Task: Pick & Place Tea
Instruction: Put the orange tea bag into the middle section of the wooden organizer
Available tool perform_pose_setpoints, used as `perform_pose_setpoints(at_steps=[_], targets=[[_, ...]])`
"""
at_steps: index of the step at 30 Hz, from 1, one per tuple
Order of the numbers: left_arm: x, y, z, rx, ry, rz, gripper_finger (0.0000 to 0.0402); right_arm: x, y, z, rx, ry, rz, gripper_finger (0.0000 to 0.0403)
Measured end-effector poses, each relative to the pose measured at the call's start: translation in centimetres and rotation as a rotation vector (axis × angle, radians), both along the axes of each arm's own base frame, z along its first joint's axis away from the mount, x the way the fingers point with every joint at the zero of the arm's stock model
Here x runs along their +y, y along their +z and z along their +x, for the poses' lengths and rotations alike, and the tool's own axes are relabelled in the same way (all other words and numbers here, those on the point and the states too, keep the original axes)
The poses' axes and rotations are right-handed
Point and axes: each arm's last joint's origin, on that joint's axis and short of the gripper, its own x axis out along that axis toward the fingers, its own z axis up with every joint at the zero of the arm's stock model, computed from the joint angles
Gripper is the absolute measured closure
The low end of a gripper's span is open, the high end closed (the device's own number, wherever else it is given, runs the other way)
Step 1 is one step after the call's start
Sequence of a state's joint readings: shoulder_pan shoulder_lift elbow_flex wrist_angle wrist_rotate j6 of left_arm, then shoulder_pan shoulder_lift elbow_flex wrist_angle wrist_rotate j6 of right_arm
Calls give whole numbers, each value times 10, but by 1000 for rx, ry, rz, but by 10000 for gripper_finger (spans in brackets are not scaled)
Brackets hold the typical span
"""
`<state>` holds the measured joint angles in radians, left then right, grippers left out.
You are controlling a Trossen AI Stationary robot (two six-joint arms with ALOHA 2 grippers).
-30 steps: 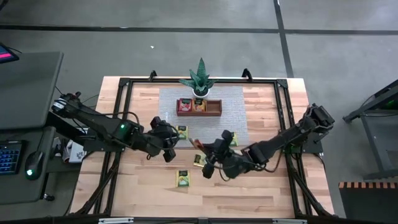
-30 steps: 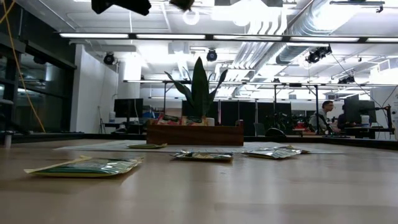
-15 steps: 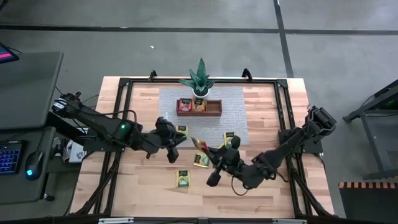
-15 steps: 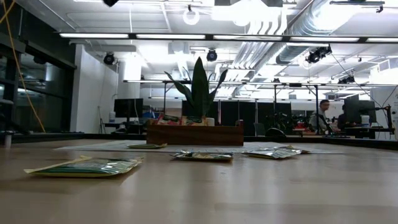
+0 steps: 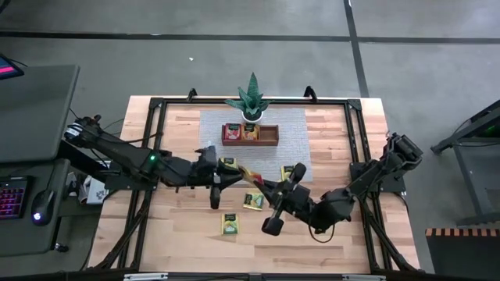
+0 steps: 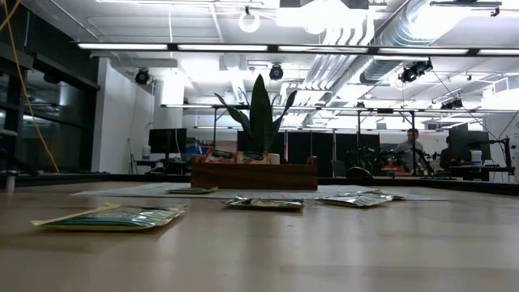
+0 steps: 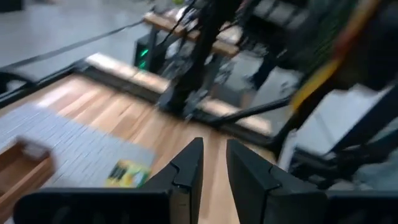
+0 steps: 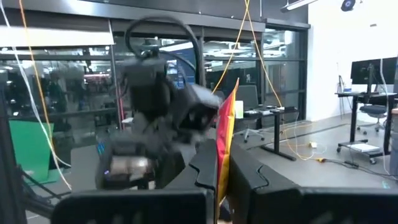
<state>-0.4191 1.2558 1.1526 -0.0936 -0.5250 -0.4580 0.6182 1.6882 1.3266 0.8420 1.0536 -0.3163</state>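
Right end effector (image 8: 222, 163): fingers clamped on one tea packet (image 8: 227, 121), red and orange, held edge-on between the pads and sticking up past the fingertips. In the high view this end effector (image 5: 255, 179) sits above mid-table, pointing toward the left arm, packet (image 5: 248, 173) at its tip.

Left end effector (image 7: 213, 163): fingers close together with a narrow gap showing, nothing between them. High view puts it (image 5: 231, 178) just beside the right one's held packet, tips nearly meeting; contact cannot be told.

Loose tea on the table (image 5: 344, 242): one yellow-green packet (image 5: 230, 224) nearest the front edge, one (image 5: 252, 201) just below the right arm's tip, one (image 5: 227, 163) by the left wrist, one (image 5: 288, 172) on the grey mat (image 5: 293, 125) near the right arm. In the low view they lie flat, nearest (image 6: 113, 217) at left, others (image 6: 263, 203) farther back.

Wooden tray (image 5: 269, 136) at the mat's far side, red packet (image 5: 232, 133) in the left compartment, orange (image 5: 250, 133) in the middle, right compartment bare. Potted plant (image 5: 251, 100) just behind the tray.
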Motion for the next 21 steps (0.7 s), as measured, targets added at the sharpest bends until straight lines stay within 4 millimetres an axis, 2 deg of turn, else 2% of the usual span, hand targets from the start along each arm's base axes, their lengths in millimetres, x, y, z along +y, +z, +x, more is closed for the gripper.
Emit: perform_pose_setpoints(at_steps=[6, 14, 21], targets=[[-2, 13, 1, -115, -82, 2, 332, 1, -3, 1, 24, -5, -1, 397], [-9, 16, 0, -140, -308, -3, 332, 1, -3, 1, 21, 15, -15, 397], [-8, 19, -2, -159, -323, 51, 332, 6, -4, -1, 30, 31, -18, 397]])
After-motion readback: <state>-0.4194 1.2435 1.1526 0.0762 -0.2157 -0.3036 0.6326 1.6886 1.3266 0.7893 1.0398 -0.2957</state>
